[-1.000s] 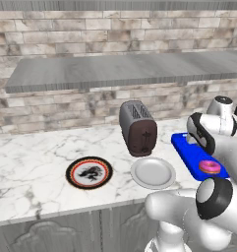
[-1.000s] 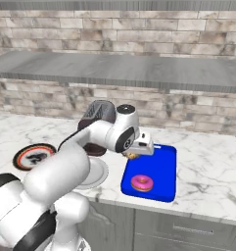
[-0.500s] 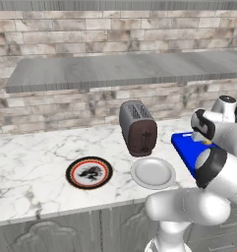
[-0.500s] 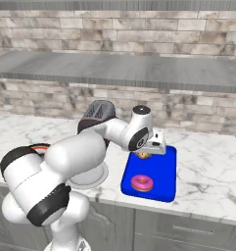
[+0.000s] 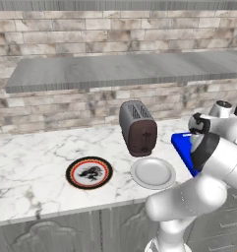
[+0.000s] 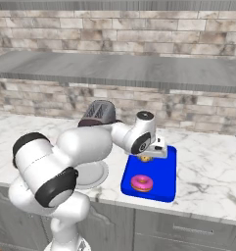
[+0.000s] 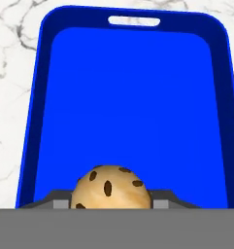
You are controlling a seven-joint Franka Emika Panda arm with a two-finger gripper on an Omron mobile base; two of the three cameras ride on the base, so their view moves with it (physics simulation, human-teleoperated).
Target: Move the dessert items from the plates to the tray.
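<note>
Holding the small yellow-brown pastry (image 7: 111, 187) between its fingers, the gripper (image 6: 148, 158) hung over the far half of the blue tray (image 6: 167, 187). I saw the pink doughnut (image 6: 142, 183) lying in the tray's near half. Left of the tray on the counter (image 5: 31, 162) sat the plain plate (image 5: 153, 173), the black-rimmed plate (image 5: 89, 173) and the toaster (image 5: 137, 128).

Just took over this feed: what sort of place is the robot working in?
A rendered kitchen, by the look of it: a marble counter against a stone-brick wall, a brown toaster, two plates, and cabinet fronts below.
</note>
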